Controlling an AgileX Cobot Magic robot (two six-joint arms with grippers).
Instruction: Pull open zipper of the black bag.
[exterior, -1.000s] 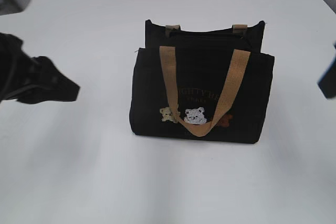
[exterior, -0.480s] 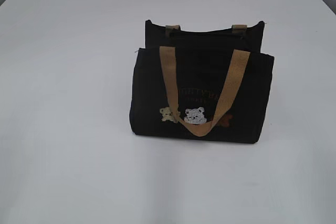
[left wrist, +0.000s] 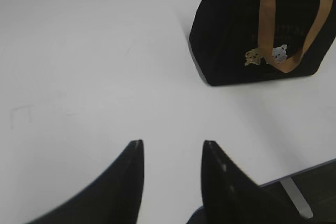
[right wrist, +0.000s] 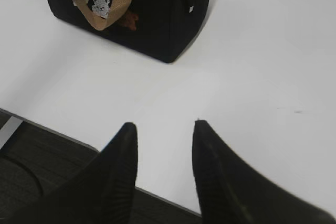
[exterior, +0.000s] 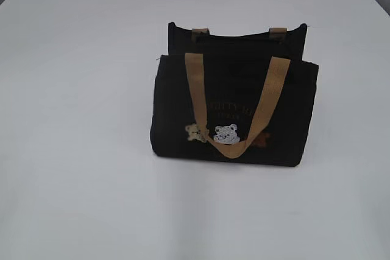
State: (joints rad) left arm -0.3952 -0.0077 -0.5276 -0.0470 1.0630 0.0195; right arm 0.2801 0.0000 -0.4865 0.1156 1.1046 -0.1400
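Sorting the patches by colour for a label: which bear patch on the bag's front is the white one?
The middle bear patch on the black bag; the tan bear sits on its left, a brown one on its right.

Both arms have withdrawn from the exterior view since a second ago.

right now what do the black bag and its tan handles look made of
Black bag: seemingly matte woven fabric, perhaps canvas; no shine, soft edges, stitched-on bear patches.
Tan handles: likely flat woven webbing; a ribbed weave shows faintly in the right wrist view.
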